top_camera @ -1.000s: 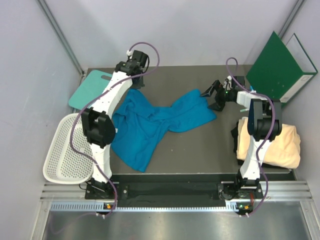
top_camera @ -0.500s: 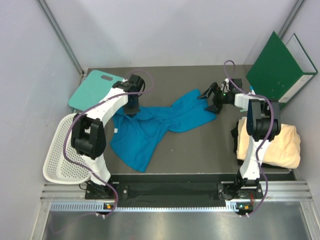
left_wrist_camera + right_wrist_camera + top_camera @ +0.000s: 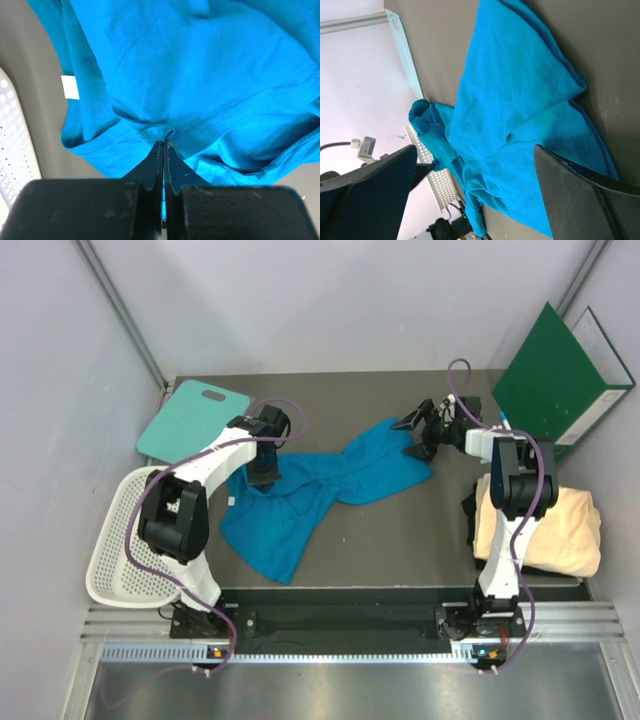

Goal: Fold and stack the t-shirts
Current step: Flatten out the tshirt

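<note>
The bright blue t-shirt (image 3: 310, 490) lies crumpled across the middle of the table. My left gripper (image 3: 263, 475) is over its back-left part. In the left wrist view the jaws (image 3: 164, 144) are shut, pinching a stitched hem fold of the blue t-shirt (image 3: 200, 75). My right gripper (image 3: 415, 435) is open wide and empty, just beyond the shirt's right end. In the right wrist view the blue t-shirt (image 3: 520, 100) lies spread ahead of the open gripper (image 3: 475, 147). The cream-yellow t-shirt (image 3: 555, 530) is a folded bundle at the right, behind the right arm.
A teal board (image 3: 190, 415) with a handle hole lies at the back left. A white mesh basket (image 3: 125, 540) sits at the left edge and shows in the left wrist view (image 3: 15, 140). A green binder (image 3: 560, 375) leans at the back right. Walls enclose the table.
My left gripper has come from the back of the table toward me onto the blue shirt. The shirt's back-left edge has shifted toward me with it. The right gripper has barely moved.
</note>
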Robot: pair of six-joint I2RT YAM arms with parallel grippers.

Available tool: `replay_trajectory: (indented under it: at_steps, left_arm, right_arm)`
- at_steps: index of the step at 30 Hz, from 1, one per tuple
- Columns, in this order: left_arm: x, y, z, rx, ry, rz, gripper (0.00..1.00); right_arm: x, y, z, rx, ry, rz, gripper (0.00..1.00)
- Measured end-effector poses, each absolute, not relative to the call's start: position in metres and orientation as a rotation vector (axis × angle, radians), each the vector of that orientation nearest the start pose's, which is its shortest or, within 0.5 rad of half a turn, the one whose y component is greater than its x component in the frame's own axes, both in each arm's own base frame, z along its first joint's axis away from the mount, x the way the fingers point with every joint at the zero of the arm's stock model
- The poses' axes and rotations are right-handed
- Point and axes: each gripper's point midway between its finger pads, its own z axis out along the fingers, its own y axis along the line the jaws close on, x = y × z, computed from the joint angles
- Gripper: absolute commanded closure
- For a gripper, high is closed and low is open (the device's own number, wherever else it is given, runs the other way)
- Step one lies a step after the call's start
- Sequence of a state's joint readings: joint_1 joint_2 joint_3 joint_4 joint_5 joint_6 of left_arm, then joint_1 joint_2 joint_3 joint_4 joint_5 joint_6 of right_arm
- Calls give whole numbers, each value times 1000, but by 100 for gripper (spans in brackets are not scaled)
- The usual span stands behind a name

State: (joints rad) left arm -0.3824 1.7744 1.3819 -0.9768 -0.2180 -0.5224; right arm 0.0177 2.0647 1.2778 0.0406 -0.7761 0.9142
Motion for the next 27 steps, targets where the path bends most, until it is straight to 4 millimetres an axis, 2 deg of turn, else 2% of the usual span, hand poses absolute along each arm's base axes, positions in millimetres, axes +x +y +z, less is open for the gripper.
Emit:
replay_trajectory:
  at_steps: [6,8,10,11,12,15,19,22,23,25,26,27]
  left_arm:
    - [322,-111,83,-231,2843,151,100]
    - [325,-110,87,-232,2831,156,100]
    - [330,-110,94,-234,2811,160,100]
    - [335,-110,101,-237,2794,165,100]
    - [340,-110,107,-240,2774,164,100]
    - [355,-108,129,-252,2708,171,100]
    - [380,-103,165,-278,2605,163,100]
    - [392,-90,182,-320,2556,162,100]
    - [396,-83,186,-341,2542,168,100]
    - [400,-72,191,-368,2528,177,100]
    - [401,-67,193,-379,2522,181,100]
    - [403,-62,196,-391,2517,187,100]
  right_arm:
    - [492,161,70,661,2343,1353,1]
    - [498,165,66,663,2352,1355,9]
    - [507,170,66,646,2358,1348,31]
    - [512,173,67,638,2363,1338,47]
    - [517,176,66,619,2366,1330,69]
    - [533,190,70,570,2365,1319,99]
    - [539,204,80,544,2356,1323,100]
    - [542,208,87,525,2343,1323,100]
    - [543,208,87,522,2341,1319,97]
    - [543,207,86,521,2349,1305,83]
    - [542,205,84,516,2358,1290,67]
    - [542,204,82,518,2365,1278,58]
